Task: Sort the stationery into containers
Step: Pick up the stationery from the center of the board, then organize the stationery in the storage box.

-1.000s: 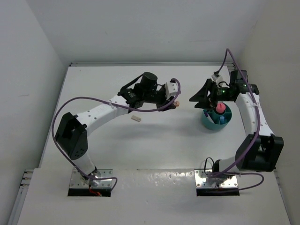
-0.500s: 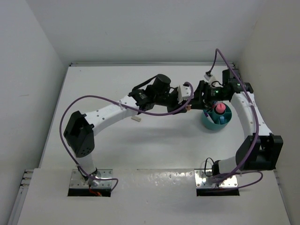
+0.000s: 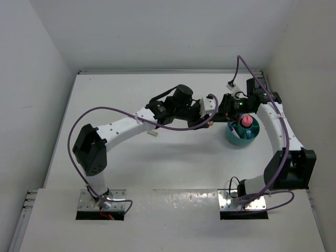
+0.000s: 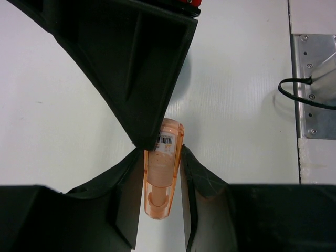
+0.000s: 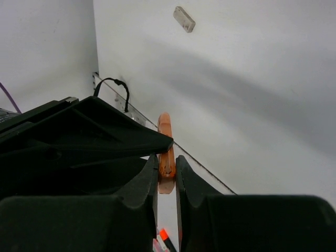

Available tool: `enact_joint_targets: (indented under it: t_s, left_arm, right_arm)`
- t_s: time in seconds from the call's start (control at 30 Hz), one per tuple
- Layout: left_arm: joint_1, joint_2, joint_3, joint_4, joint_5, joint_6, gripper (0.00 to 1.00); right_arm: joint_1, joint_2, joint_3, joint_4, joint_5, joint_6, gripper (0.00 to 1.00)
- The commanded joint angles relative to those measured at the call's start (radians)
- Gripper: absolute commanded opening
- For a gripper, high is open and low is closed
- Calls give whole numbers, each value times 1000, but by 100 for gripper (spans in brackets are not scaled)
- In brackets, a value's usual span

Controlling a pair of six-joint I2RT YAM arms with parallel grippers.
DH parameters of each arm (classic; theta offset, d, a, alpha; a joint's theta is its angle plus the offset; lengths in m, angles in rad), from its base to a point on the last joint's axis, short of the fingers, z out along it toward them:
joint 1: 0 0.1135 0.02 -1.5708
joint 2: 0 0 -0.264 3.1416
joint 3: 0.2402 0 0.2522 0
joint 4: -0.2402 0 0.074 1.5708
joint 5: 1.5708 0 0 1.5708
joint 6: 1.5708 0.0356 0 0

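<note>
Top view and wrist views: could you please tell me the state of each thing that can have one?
left gripper, shut on orange stick
right gripper, shut on orange stick
orange stick, held by both grippers
organiser cup, upright, pink marker inside
eraser, lying free on table

White table (image 3: 173,157), plain white walls (image 3: 157,31) on three sides, metal mounting plates (image 3: 119,195) bolted along near edge

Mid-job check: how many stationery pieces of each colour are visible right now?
1 orange stick, held aloft
1 beige eraser, lying loose
1 pink marker, in the cup
1 blue piece, in the cup
1 white-and-purple marker, in the cup
Total: 5 clearly visible; the cup may hide more.
</note>
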Motion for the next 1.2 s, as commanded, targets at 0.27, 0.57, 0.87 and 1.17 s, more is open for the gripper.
enact_joint_targets:
  t_s: [0.27, 0.57, 0.87, 1.17]
  left_arm:
    - [-6, -20, 13, 30, -132, -23, 85]
    - [70, -112, -76, -42, -129, 6, 94]
    - [143, -159, -93, -95, -124, 12, 100]
    - [186, -158, -109, -103, -152, 4, 100]
  right_arm:
    - [-18, -27, 104, -103, 44, -132, 0]
    - [-251, 66, 447, -616, 151, -598, 0]
    - [-441, 30, 397, -671, 470, -821, 0]
    - [-554, 192, 472, -649, 568, -823, 0]
